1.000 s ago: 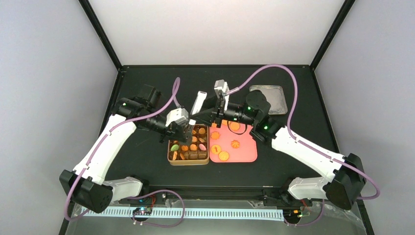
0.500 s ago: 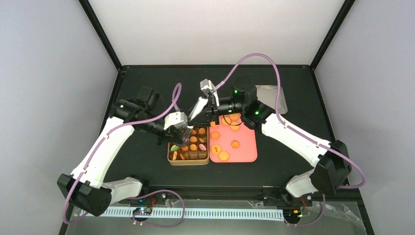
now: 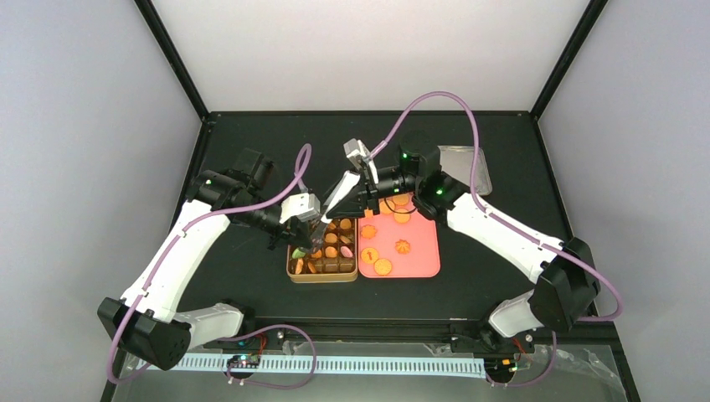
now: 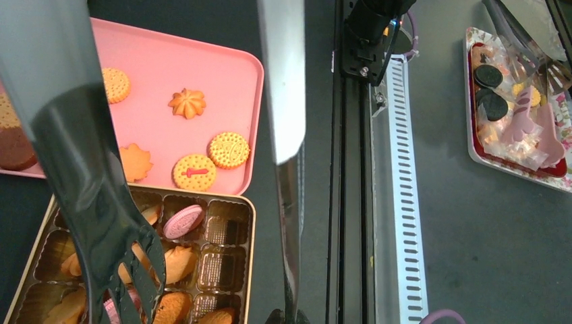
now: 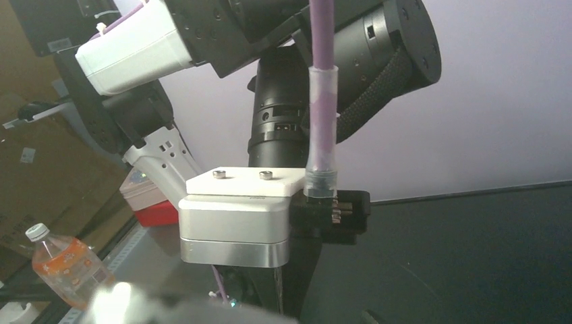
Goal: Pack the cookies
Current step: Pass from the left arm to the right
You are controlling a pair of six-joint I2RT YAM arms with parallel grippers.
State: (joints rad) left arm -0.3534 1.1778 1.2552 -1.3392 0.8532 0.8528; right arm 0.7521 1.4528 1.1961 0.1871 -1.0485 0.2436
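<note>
Top external view, start there, I tell him: the left end effector hangs over the gold tin, the metal tongs are in the right one.

And the cookies?

They are in two places. A handful lie loose on the pink tray, some of them touching. The rest sit in the tin's little brown compartments (one pale pink, most orange-golden). Tin and tray lie side by side on the black worktop, edges touching, the tin on the left.

Where are the tongs' tips?

In the left wrist camera the forked tip hangs over filled compartments, and the other blade shows beside the tin's rim, so the two stand apart. Whether the fork touches a cookie, I cannot tell.

And the other arm?

The right end effector hovers at the far edge of the tin, close to the left arm's wrist. Whether its fingers are spread or closed, I cannot tell. Its own camera is filled with that wrist (and a bottle of orange drink off to one side).
</note>
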